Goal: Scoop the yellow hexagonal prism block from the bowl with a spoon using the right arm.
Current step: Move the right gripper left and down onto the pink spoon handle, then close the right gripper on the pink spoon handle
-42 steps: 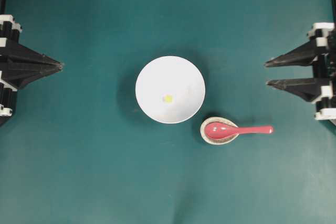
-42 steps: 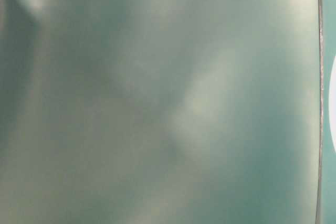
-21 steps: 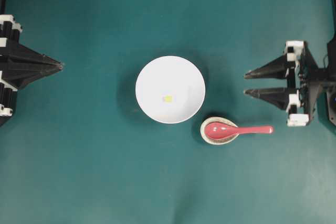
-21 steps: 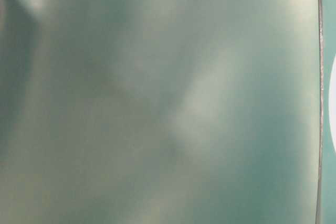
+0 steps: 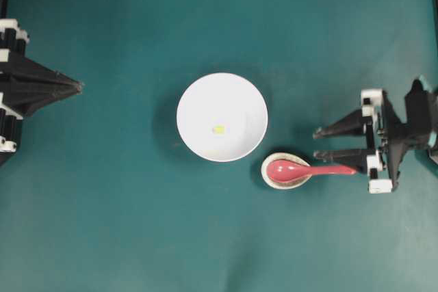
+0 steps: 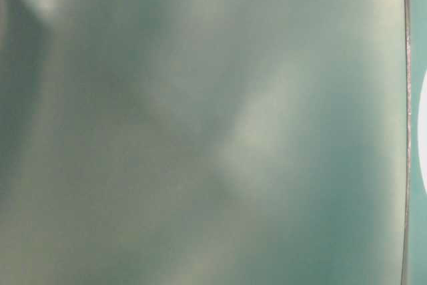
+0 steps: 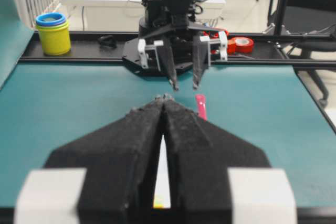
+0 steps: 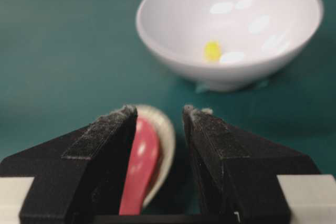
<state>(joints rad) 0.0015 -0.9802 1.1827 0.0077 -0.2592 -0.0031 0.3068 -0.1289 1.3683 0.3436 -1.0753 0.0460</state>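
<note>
Sitting in the middle of the flat green surface (image 5: 102,223) is the bowl (image 5: 239,100), round, white and shiny. The yellow hexagonal prism block (image 5: 218,128) lies inside it, tiny and bright, a little left of the middle. Just to the right and nearer is a small speckled cream dish (image 5: 268,176) with a drop shape. The spoon (image 5: 301,169) rests in that dish; it is smooth, shiny and red-pink, with an oval scoop, and its short straight handle points right. The right tool (image 5: 316,143) is on the right side, with its two black pointed fingers spread apart and aimed left. The lower finger is over the end of the spoon handle, but I cannot tell if it touches. From the right wrist view the fingers (image 8: 105,140) look rough and foamy, and the spoon sits low between them. The left tool (image 5: 80,86) stays far on the left edge, level, with its dark fingers pressed together into one sharp tip, holding nothing. The table-level view is mostly a green blur.
</note>
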